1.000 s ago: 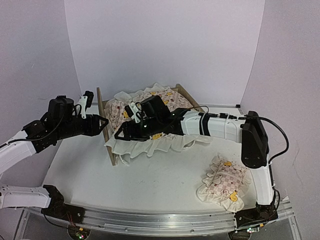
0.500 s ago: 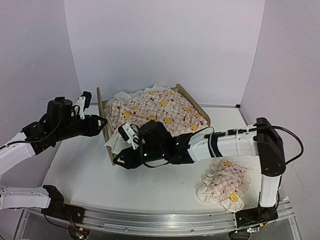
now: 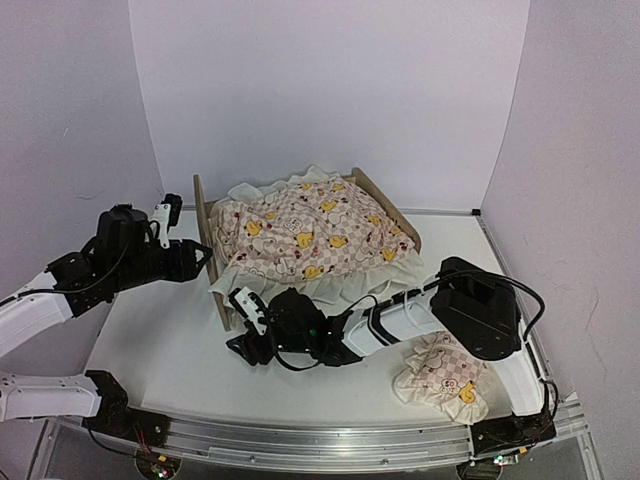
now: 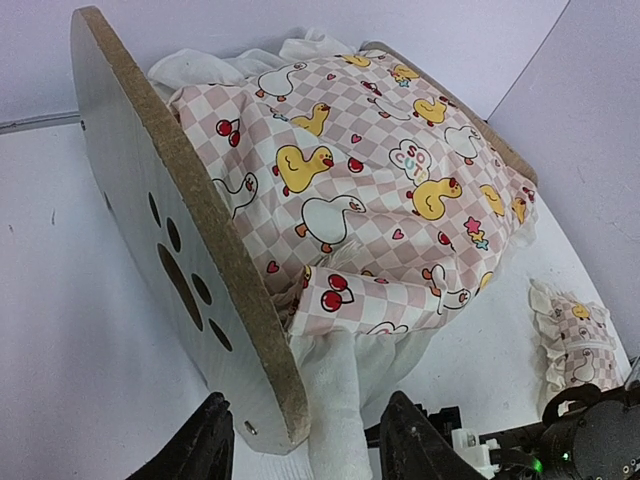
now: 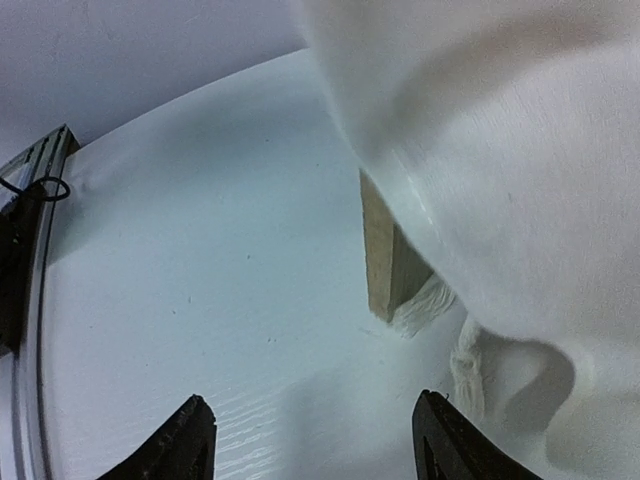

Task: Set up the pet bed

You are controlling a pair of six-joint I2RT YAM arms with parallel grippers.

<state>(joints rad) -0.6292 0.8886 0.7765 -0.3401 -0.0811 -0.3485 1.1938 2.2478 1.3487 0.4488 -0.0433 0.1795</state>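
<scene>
White tabletop point(image 3: 150, 340), pet bed point(image 3: 200, 208) at back centre under draped quilt point(image 3: 310, 230): frame judged light, rigid wood, best gripped at headboard point(image 4: 120, 130) edge; left gripper point(image 3: 203, 252) and right gripper point(image 5: 310, 430) both spread, empty.

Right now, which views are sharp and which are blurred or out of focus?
Right wrist view: the white frill of the quilt, near the lens, is blurred, the table sharper. Left wrist view: the headboard of the pet bed and the duck print are crisp. Top external view: even light, soft shadows.
</scene>
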